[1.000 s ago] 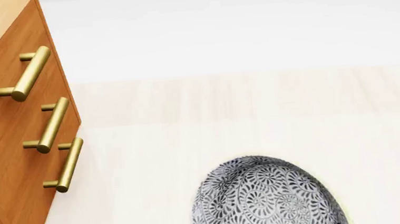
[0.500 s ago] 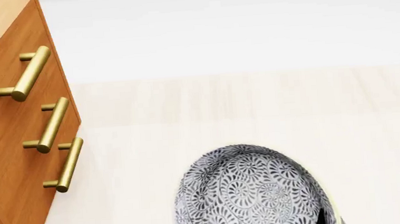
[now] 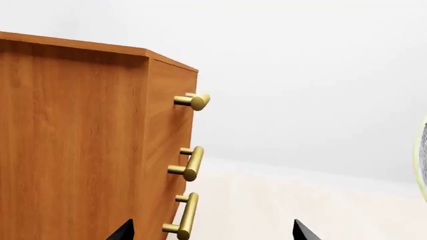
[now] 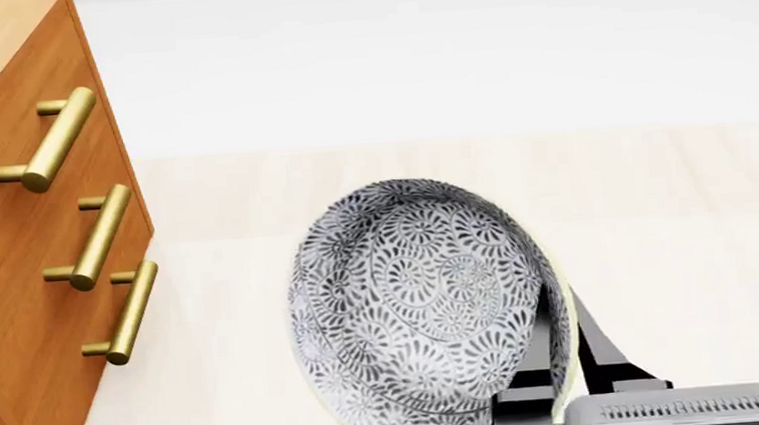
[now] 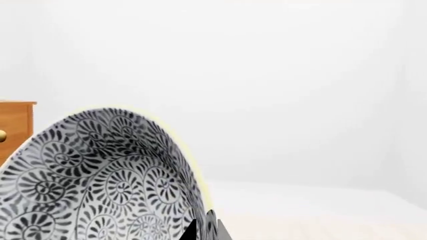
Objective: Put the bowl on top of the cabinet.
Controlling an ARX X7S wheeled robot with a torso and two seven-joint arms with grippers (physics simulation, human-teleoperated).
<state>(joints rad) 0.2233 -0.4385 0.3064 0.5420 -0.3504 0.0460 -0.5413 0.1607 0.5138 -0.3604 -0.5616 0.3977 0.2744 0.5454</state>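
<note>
So the right end effector [image 4: 559,345] had the bowl [image 4: 420,305] pinched by its rim, one dark finger inside and one outside, clamped tight on the ceramic. The bowl was up in the air and tipped hard on its side, with the patterned inside facing the head camera and the thin pale rim running down its near and right edge. From the right wrist camera you got the same thing up close: the bowl [image 5: 100,180] filled the lower part of the shot, with a dark fingertip [image 5: 189,231] poking in against its wall.

The cabinet [image 4: 12,298] sat over on the left of the scene, well apart from the bowl, with pale floor between them. Three brass bar handles [image 4: 98,237] were stacked down its drawer front. The bowl was nowhere near the cabinet's top, just hanging to the right of it, roughly level with the lower handles in the head view.

The left end effector [image 3: 210,235] was spread wide with nothing in it; only two black fingertips [image 3: 122,232] showed at the edge of the left wrist shot, which looked straight at the cabinet [image 3: 73,145] side and its handles [image 3: 191,164]. A sliver of the bowl [image 3: 422,155] peeked in at the far edge of that view.
</note>
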